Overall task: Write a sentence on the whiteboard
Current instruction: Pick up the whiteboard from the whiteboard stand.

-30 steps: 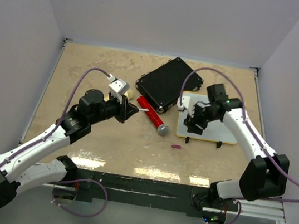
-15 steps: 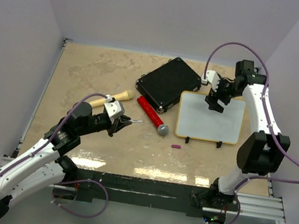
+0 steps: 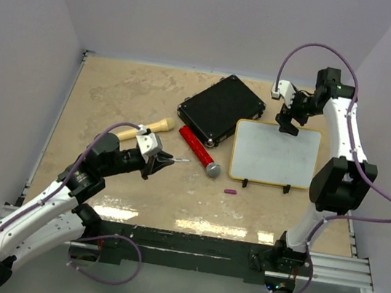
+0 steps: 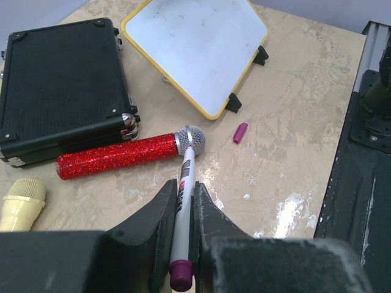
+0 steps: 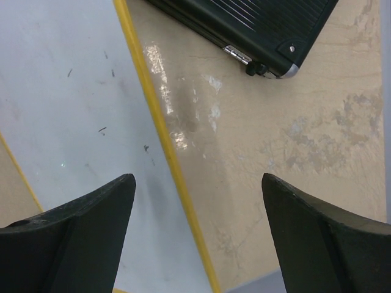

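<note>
The whiteboard (image 3: 275, 155), white with a thin yellow rim, lies right of centre on black clip feet. Its face (image 4: 195, 49) carries only faint specks (image 5: 73, 122); no sentence shows on it. My left gripper (image 3: 166, 158) hovers left of the board and is shut on a white marker (image 4: 183, 201) with a purple end. The marker's tip points at the head of a red glitter microphone (image 4: 122, 155). Over the board's far edge my right gripper (image 3: 287, 123) hangs open, the yellow rim running between its empty jaws (image 5: 197, 183).
A black case (image 3: 221, 108) lies beyond the board's left corner. The red microphone (image 3: 199, 149) rests in front of it and a cream microphone (image 3: 146, 129) lies further left. A small purple cap (image 3: 230, 192) sits on the table near the board's front.
My right gripper rose off the board, swung to its far edge and opened wide. My left gripper drew back toward the near left with the marker, then held still.
</note>
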`<action>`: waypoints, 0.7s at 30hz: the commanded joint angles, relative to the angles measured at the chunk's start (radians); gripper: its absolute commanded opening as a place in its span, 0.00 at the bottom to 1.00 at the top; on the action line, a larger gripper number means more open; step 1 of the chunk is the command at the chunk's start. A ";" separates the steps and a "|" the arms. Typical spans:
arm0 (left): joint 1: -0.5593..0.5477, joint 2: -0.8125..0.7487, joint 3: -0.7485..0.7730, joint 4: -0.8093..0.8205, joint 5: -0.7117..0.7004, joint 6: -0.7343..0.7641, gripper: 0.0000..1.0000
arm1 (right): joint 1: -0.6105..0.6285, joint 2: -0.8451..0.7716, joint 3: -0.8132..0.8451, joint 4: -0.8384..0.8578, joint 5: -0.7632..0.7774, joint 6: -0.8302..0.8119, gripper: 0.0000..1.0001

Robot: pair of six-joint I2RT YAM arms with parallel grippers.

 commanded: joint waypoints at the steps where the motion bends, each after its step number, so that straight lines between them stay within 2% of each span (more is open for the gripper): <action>1: 0.007 -0.001 0.011 0.053 0.045 0.030 0.00 | 0.001 0.113 0.103 -0.119 -0.089 -0.062 0.87; 6: 0.010 0.005 0.011 0.053 0.052 0.031 0.00 | 0.001 0.154 0.129 -0.132 -0.098 -0.068 0.81; 16: 0.018 0.020 0.011 0.053 0.068 0.030 0.00 | 0.001 0.118 0.048 -0.132 -0.085 -0.066 0.68; 21: 0.018 0.022 0.011 0.053 0.066 0.028 0.00 | 0.001 0.073 0.042 -0.132 -0.089 -0.045 0.65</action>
